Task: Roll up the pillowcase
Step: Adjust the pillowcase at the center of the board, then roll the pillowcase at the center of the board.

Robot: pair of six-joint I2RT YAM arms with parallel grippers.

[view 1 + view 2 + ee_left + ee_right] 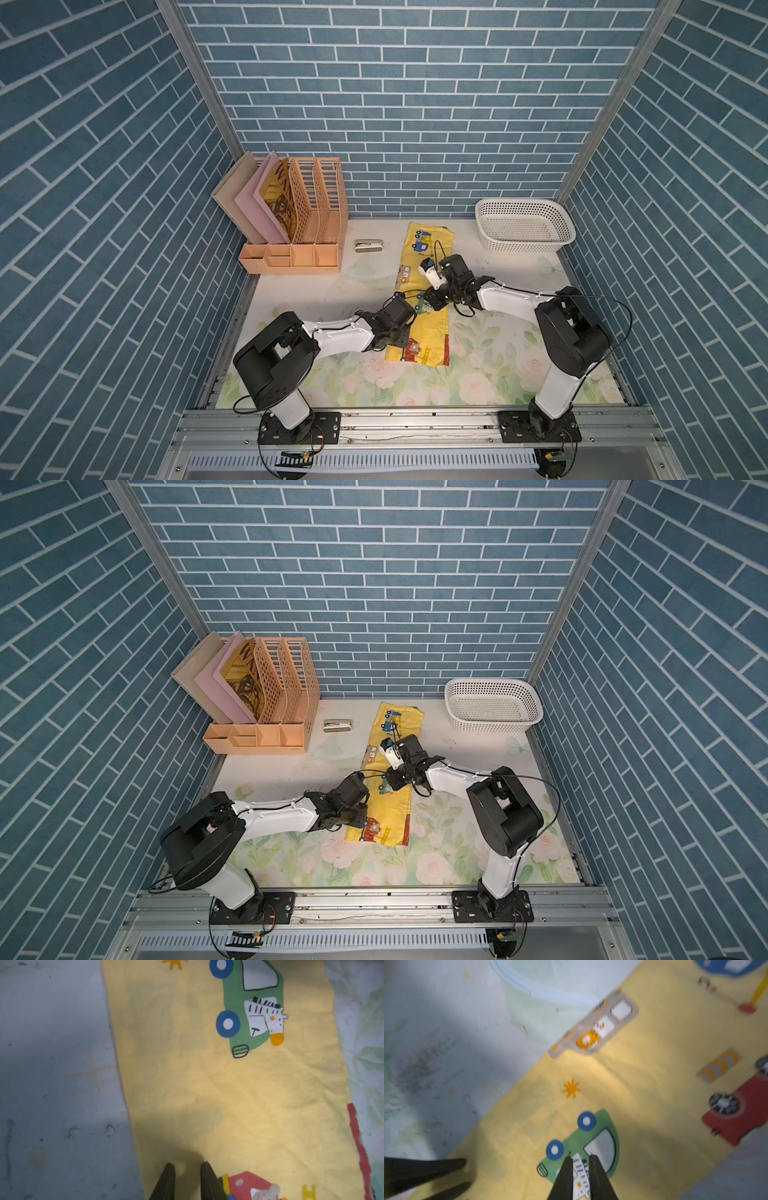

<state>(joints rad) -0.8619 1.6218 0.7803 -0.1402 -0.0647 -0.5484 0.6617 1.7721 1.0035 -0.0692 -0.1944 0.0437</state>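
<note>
**Pillowcase flat on table, both grippers over it, nothing pinched**

Pillowcase [207, 1084]: left gripper [186, 1167] has its jaws a narrow gap apart over plain yellow near one long edge, no cloth between them. Contact with the fabric can't be told. The right gripper [580, 1159] also has its jaws slightly apart, over the green car print with the zebra; blurry, no fold gripped.

In both top views the pillowcase [432, 336] is a long narrow strip, unrolled. It runs from near the back wall toward the front on the floral table covering [478, 374].

Left of it are a small metallic stapler-like item [368, 245] and a peach file rack [320, 195]. A folder there shows "WA", the rest hidden. A white perforated basket [523, 243] sits to the right.
</note>
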